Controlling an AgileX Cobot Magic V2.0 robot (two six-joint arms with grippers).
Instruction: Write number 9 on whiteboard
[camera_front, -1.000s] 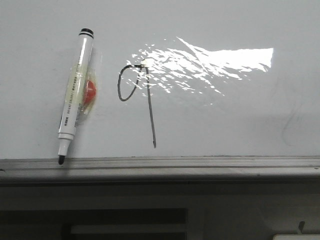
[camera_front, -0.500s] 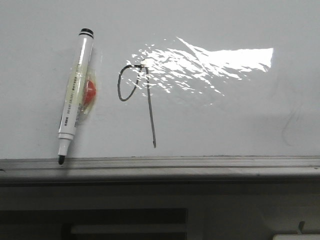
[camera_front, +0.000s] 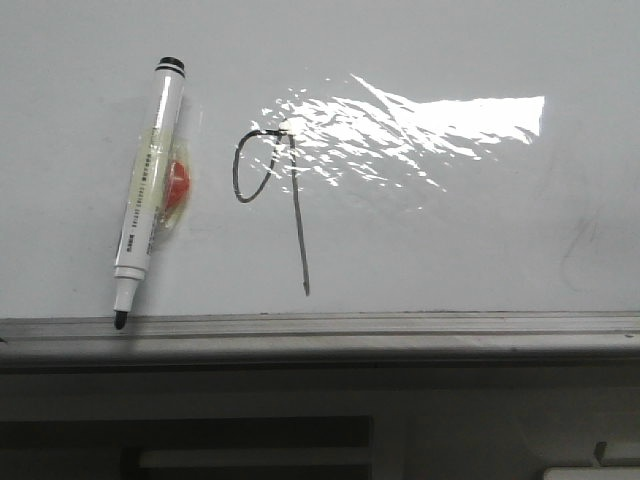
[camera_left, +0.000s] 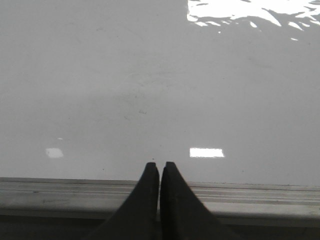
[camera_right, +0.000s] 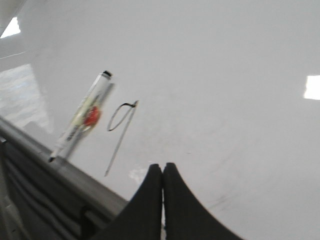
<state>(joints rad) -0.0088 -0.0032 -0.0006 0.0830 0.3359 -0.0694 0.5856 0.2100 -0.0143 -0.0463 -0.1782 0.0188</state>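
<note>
The whiteboard (camera_front: 450, 230) fills the front view, with a bright glare patch and a grey bottom rail (camera_front: 320, 330). The number 9 (camera_front: 299, 215) is drawn on it in thin dark line: a small loop on the left, a long downstroke. A white marker (camera_front: 148, 195) with a black tip rests on the rail, left of the 9, leaning on the board by a red blob. In the right wrist view the 9 (camera_right: 120, 131) and the marker (camera_right: 82, 120) show beyond my right gripper (camera_right: 163, 166), which is shut and empty. My left gripper (camera_left: 159, 165) is shut and empty before bare board (camera_left: 150, 90).
Faint grey smudge marks (camera_front: 578, 245) lie on the board's right side. Below the rail is a dark shelf or frame (camera_front: 200, 440). A pale object's edge (camera_front: 595, 472) shows at the lower right corner.
The front view has shifted very slightly; the marker and the 9 stay where they were. No gripper shows in the earlier frames.
</note>
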